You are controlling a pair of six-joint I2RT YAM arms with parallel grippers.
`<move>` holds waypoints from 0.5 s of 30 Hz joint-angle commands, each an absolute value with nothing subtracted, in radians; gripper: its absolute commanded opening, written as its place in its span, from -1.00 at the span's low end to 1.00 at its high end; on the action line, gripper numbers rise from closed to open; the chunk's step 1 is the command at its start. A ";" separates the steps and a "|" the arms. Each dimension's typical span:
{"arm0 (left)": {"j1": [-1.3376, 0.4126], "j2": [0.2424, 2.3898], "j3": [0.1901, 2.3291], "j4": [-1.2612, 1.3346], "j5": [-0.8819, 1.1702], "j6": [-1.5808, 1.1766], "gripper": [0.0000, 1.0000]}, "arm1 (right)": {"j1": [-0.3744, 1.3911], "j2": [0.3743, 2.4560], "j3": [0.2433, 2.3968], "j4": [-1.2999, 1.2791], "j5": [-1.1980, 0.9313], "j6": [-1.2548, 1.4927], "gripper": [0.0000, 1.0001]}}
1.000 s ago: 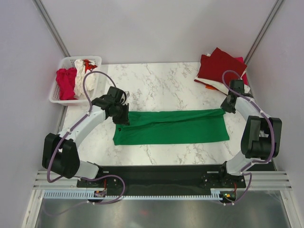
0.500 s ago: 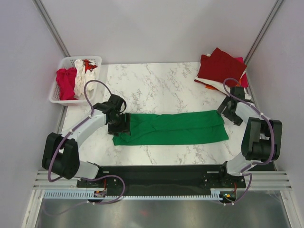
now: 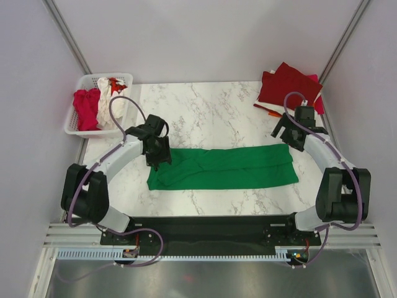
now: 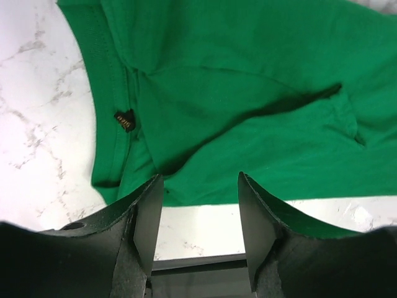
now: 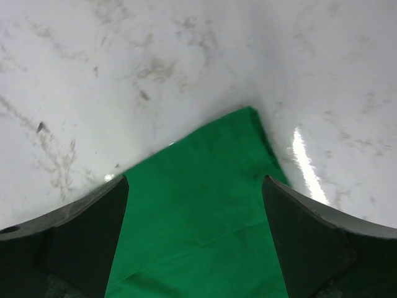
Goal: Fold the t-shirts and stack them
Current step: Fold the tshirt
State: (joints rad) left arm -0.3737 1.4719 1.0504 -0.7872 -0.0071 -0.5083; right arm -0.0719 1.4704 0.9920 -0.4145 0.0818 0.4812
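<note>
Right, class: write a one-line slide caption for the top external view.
Left hand and right hand, both open, over the ends of a green t-shirt folded lengthwise on the marble table.

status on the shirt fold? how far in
Done: dark red t-shirt tops a folded pile at the far right corner. In hand: green t-shirt lies as a long folded strip; left gripper and right gripper are open over its ends, holding nothing. Left: finish folding it, stack it, then the magenta t-shirt and white t-shirt in the basket.
</note>
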 commanded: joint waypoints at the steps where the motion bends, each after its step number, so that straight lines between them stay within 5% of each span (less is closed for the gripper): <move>1: -0.382 1.542 1.069 -0.706 -0.025 -0.606 0.16 | -0.025 1.528 0.997 -0.353 -0.051 0.457 0.93; 15: -0.373 1.868 1.213 -0.629 -0.103 -0.603 0.10 | 0.094 1.667 0.894 -0.296 -0.049 0.497 0.96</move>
State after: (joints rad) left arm -0.3786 1.7901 1.1297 -0.6964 -0.0376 -0.6022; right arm 0.0864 1.6527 0.9360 -0.3172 -0.0277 0.4767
